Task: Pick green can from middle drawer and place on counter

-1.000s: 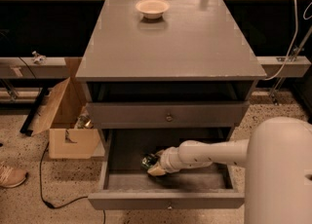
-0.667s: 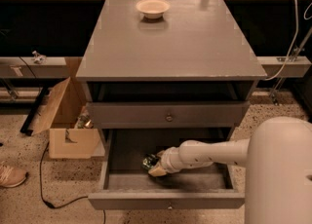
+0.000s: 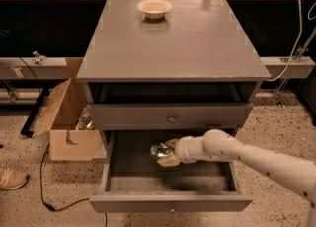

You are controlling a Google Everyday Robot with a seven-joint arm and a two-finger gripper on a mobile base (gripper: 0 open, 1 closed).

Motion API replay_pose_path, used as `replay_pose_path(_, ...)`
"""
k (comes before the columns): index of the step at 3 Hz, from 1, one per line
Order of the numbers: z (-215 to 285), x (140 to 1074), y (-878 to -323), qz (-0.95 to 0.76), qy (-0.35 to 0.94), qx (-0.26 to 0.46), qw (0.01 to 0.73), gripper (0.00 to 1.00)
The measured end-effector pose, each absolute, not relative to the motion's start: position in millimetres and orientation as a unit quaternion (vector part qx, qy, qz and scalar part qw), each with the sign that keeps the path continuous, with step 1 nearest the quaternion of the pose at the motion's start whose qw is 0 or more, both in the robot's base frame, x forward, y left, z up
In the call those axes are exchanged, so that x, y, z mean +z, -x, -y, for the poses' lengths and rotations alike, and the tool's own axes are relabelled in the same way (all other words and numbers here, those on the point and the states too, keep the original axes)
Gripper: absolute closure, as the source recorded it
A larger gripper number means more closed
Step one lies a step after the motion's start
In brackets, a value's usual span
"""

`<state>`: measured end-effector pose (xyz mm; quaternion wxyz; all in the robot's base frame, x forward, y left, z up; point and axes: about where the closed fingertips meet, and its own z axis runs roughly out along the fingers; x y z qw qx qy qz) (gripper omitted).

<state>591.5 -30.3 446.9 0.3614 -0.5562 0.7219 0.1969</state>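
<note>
The green can, with its shiny end showing, is inside the pulled-out middle drawer. My gripper reaches into the drawer from the right and is shut on the can, holding it a little above the drawer floor near the back. The pale arm runs from the lower right over the drawer's right side. The grey counter is the cabinet top above.
A pale round bowl stands at the back of the counter. A closed drawer with a round knob sits just above the open one. An open cardboard box and a black cable lie on the floor at left.
The gripper and the can have risen slightly and moved toward the drawer's back. Nothing else has moved.
</note>
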Motion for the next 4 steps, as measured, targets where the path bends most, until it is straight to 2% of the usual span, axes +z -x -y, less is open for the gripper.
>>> replay_pose_path(1,79,524,-603,-0.681,0.551,0.210,0.435,1.00)
replay_pose_path(2,121,526,-582,-0.671,0.565,0.200,0.437,1.00)
replay_pose_path(3,120,526,-582,-0.670,0.565,0.200,0.437,1.00)
replay_pose_path(4,126,589,-565,-0.650,0.594,0.182,0.438,1.00)
